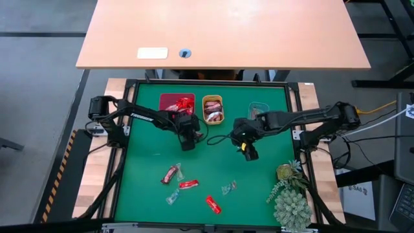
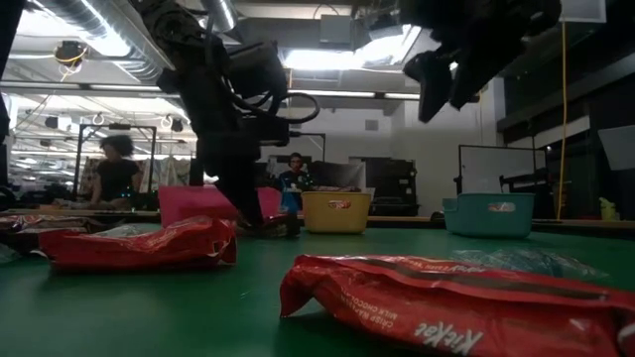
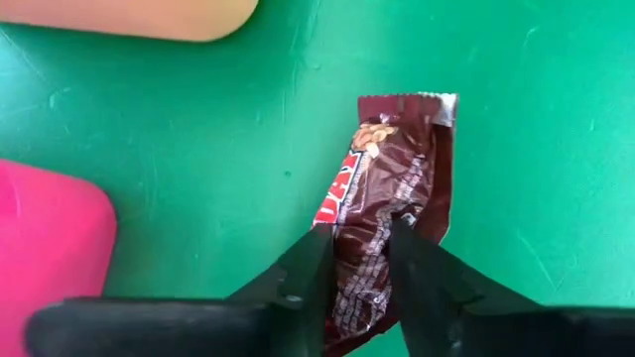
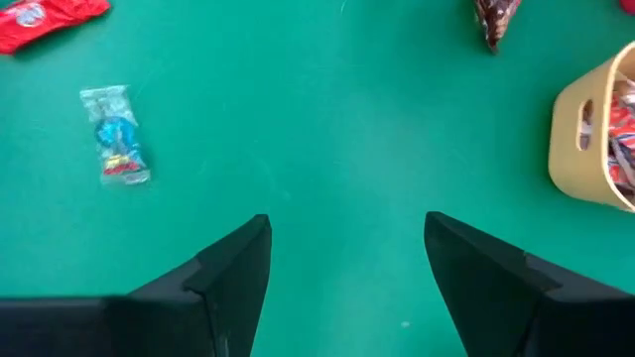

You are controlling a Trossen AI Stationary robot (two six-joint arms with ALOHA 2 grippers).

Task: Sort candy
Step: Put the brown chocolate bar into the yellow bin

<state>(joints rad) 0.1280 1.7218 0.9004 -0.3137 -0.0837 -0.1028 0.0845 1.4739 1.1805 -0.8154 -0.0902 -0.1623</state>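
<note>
Left fingers (image 3: 397, 260) pinch a crinkled, glossy brown bar wrapper (image 3: 382, 213); right fingers (image 4: 476, 273) spread over smooth green mat (image 4: 327, 129).

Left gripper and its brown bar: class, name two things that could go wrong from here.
1. The left gripper pinches the brown bar around its middle, but it might slip out in transit.
2. The red tray adjoins the orange tray, so a loose drop could land in the wrong one.

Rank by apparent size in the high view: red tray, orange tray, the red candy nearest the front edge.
1. Red tray, largest.
2. Orange tray, a bit smaller.
3. Front red candy, far the smallest.
The overhead camera sees all three at like distance, so the order is safe.
</note>
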